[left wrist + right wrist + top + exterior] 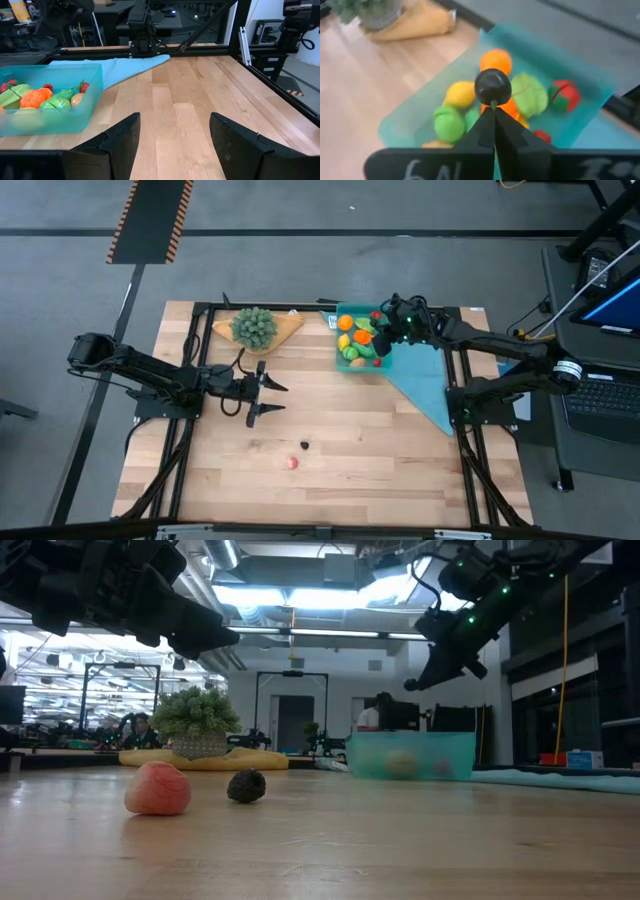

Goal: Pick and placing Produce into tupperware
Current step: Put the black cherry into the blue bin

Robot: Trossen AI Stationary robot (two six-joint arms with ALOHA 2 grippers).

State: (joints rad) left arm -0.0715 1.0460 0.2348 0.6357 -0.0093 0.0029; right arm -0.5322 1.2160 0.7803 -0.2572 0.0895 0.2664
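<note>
Arms reach in over the wooden counter [330, 430] from both sides. On the left side, the left tool [272, 398] hangs above the bare wood near the middle, its two fingers [117, 145] spread apart with nothing between them. Behind it, toward the back edge, a bushy green plant [254, 326] stands on a folded tan cloth. In front of the left tool, two loose pieces lie on the wood close together but apart: a small dark piece [304, 445] and a red piece [292, 463] just nearer the front edge. From table level they show as a pinkish-red lump [158, 789] and a dark lump [246, 786] beside it, both resting on the counter.

Further right, near the back edge, sits the teal plastic box [346, 311], partly on a light-blue cloth [425, 385] that runs out toward the right side. Inside the box lie several pieces of toy produce: an orange one [496, 60], a yellow one [460, 93], green ones [530, 92] and a red one with a green top [564, 96].

The right tool [384, 332] hovers over the box, above its right part. Its fingers are pinched together on a small dark round piece [492, 86], held at the fingertips just above the other produce.
</note>
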